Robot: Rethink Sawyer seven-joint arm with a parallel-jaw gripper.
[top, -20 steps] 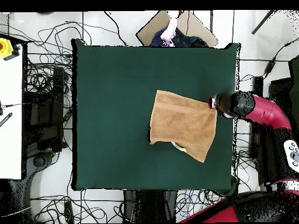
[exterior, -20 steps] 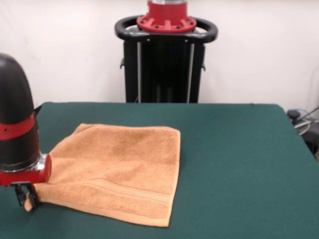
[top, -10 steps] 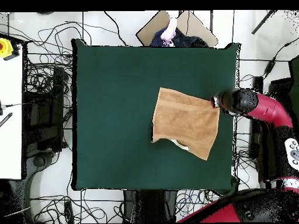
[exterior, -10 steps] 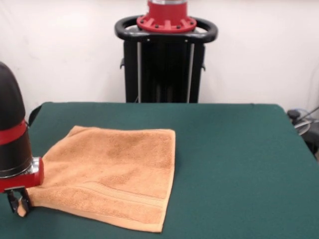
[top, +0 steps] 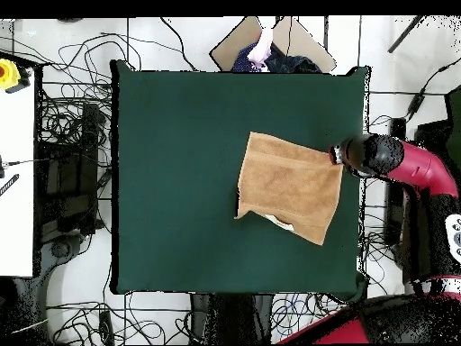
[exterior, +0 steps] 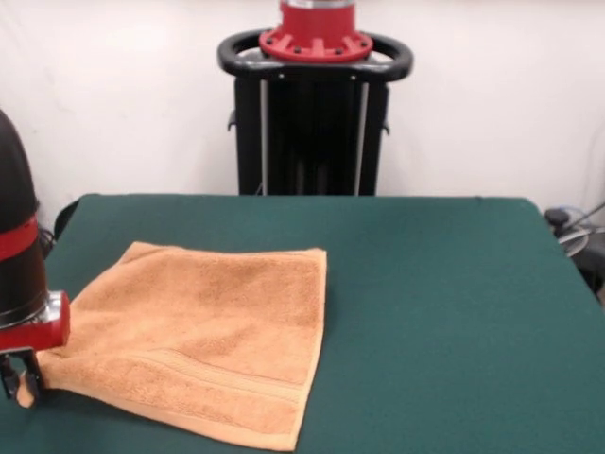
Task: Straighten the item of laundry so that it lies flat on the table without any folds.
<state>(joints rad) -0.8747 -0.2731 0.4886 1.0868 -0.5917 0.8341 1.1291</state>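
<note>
- The towel (exterior: 203, 340) lies spread on the table (exterior: 444, 312), on the side that appears left in the front view and right in the overhead view (top: 288, 186).
- It rests mostly flat. One woven border band runs parallel to its front edge in the front view.
- In the overhead view, a small pale patch shows at the towel's lower edge, where the cloth appears turned over; what it is cannot be resolved.
- One corner of the towel is drawn out to the table's side edge, and there it is pinched in the gripper (exterior: 21, 380).
- The gripper's claw is narrow, clamped on that corner; a scrap of orange cloth shows between the dark fingertips in the front view.
- In the overhead view the gripper (top: 336, 154) sits just at the towel's upper right corner, close to the table's right edge.
- The arm (top: 405, 167) reaches in from the right side of the overhead view, red and black, low over the table's edge.
- The table's dark green top is bare around the towel.
- The pedestal (exterior: 314, 104) stands at the table's far side in the front view, black with a red collar on top.
- Cables (top: 67, 135) lie across the floor around the table in the overhead view.
</note>
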